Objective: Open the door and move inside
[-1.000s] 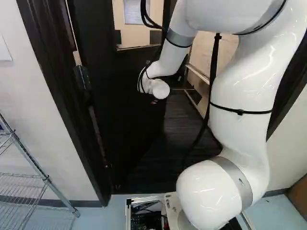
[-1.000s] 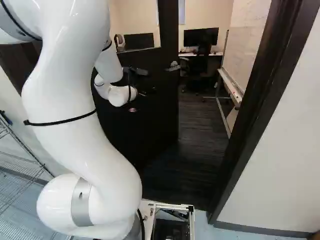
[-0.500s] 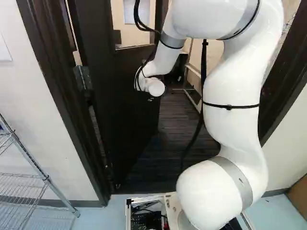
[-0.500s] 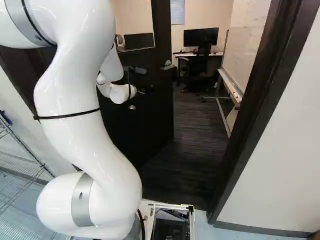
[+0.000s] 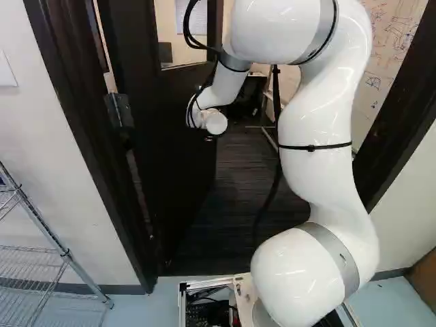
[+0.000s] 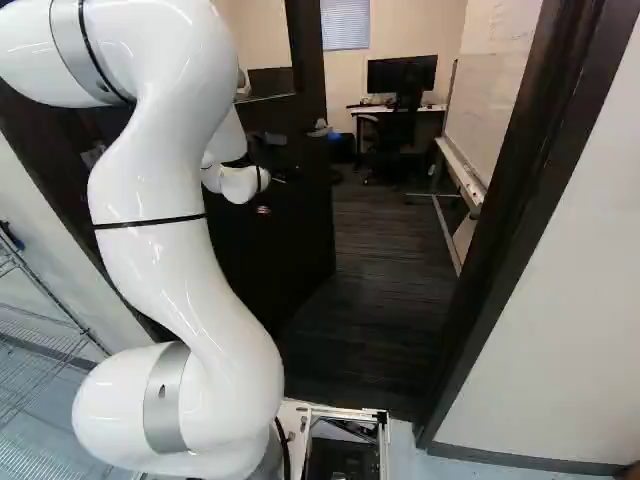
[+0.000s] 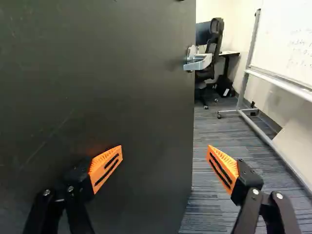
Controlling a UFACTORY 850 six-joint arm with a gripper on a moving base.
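The door (image 7: 107,78) stands ahead of the claw (image 6: 282,160).

Site: an office. Evidence: desk (image 6: 369,110) with a dark monitor (image 6: 402,74) toward the desktop's far edge; swivel chair (image 6: 392,133) at its near edge. Written-on whiteboard (image 7: 287,39) in a frame (image 7: 253,129) on casters along the wall. Blind (image 6: 345,25) on the far wall; grey striped carpet (image 7: 219,161) underfoot.
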